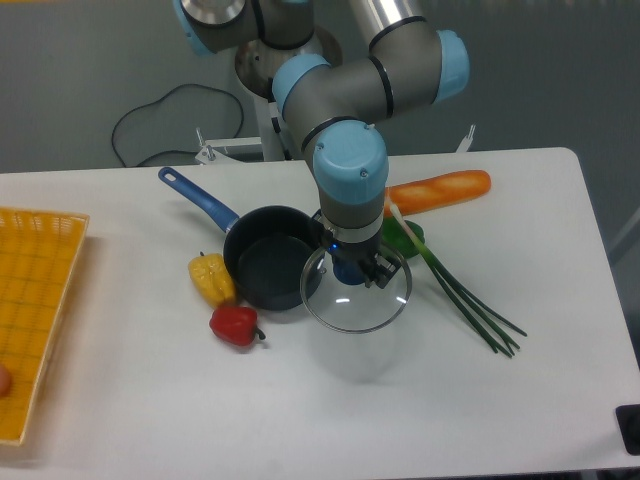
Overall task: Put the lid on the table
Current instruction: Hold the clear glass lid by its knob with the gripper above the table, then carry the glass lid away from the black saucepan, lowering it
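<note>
The lid (356, 300) is a round clear glass disc with a thin metal rim. My gripper (356, 270) is shut on its dark central knob and holds it level above the white table (300, 400), just right of the dark saucepan (268, 268) with the blue handle. The lid's left edge overlaps the pan's right rim in this view. A faint shadow lies on the table below the lid. The knob is mostly hidden by the fingers.
A yellow pepper (211, 277) and a red pepper (234, 324) lie left of the pan. A carrot (440, 190), a green pepper (403, 237) and green onions (470, 300) lie to the right. A yellow mesh tray (30, 300) stands at the far left.
</note>
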